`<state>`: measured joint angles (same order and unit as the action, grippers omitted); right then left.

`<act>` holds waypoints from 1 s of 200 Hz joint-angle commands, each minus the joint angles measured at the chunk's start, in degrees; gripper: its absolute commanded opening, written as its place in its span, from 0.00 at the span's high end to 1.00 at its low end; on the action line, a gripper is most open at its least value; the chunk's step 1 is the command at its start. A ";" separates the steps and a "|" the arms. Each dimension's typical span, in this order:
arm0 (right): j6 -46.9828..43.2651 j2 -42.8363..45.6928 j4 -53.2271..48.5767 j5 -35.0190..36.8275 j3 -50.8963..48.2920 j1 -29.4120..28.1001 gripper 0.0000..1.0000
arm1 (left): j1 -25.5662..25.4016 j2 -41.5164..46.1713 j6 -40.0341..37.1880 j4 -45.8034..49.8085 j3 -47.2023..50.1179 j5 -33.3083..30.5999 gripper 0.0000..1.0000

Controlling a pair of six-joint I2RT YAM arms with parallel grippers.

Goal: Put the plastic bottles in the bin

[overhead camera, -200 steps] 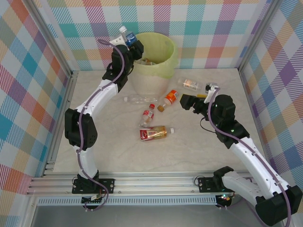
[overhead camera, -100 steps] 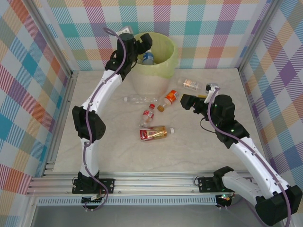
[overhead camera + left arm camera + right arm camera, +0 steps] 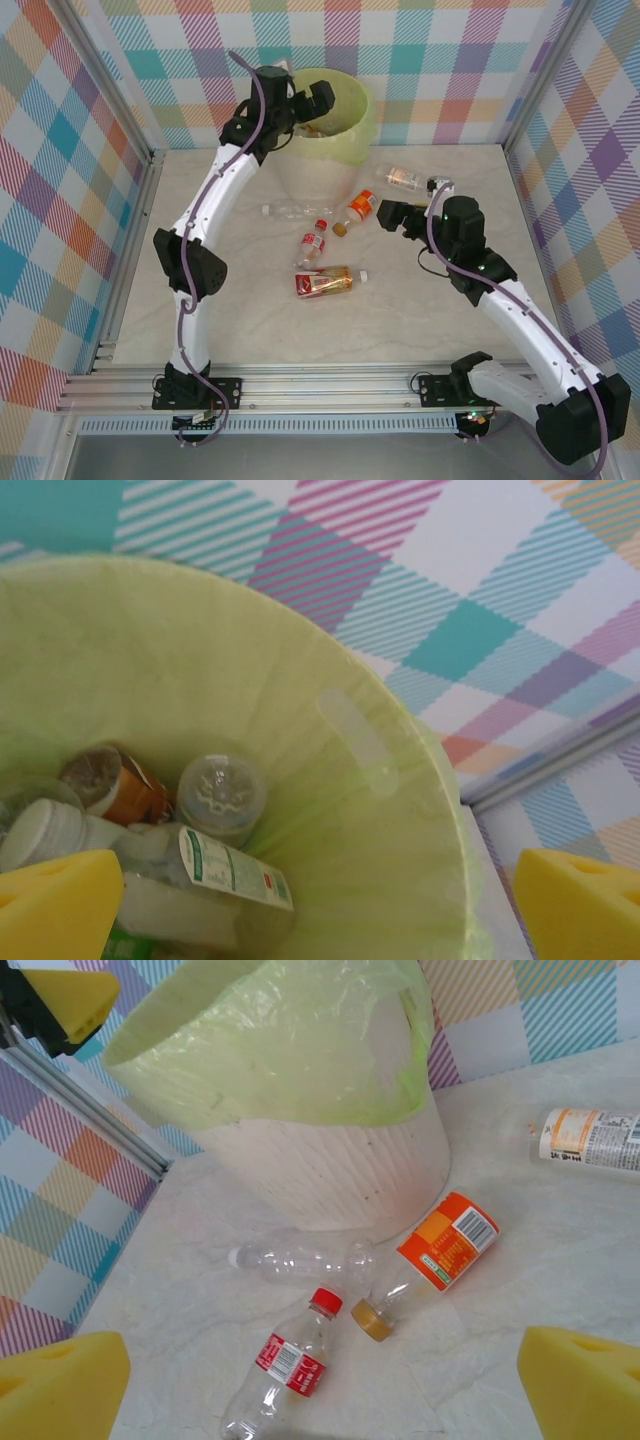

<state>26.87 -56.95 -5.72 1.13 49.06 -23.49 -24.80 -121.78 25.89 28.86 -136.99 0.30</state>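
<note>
Left arm (image 3: pixel 215 190): stretched long toward the far side, elbow low, wrist raised. Left gripper (image 3: pixel 316 99) angled right and downward, yellow pads (image 3: pixel 58 905) spread wide. Right arm (image 3: pixel 520 315): bent, forearm reaching over mid-table. Right gripper (image 3: pixel 388 214) faces left, its yellow pads (image 3: pixel 62 1385) likewise spread wide
</note>
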 commanded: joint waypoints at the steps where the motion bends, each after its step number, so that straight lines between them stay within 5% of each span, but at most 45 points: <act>1: -1.22 -1.18 -0.61 5.83 -0.67 -0.03 0.00 | -0.43 7.05 0.43 1.45 3.82 5.25 0.00; 26: -4.39 -2.96 0.63 8.21 -1.63 0.95 0.00 | -0.60 12.73 0.99 -1.84 11.85 6.50 0.00; 67: -11.77 -11.58 1.14 0.53 0.84 7.26 0.00 | -0.69 19.34 0.29 -5.92 20.42 5.16 0.00; 109: -17.01 -23.75 1.91 0.37 7.48 14.72 0.00 | -0.69 27.38 6.67 -17.83 36.64 3.90 0.00; 133: -24.47 -33.41 -2.41 -11.32 16.03 20.21 0.00 | -0.61 31.78 8.65 -20.03 45.14 3.96 0.00; 200: -46.62 -56.73 -15.10 -15.48 40.25 22.07 0.00 | 0.95 45.69 5.69 -21.05 67.29 -3.11 0.00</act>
<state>-7.94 -108.20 -13.23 -9.85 81.19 -1.23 -24.82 -82.06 32.49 10.02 -73.80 0.82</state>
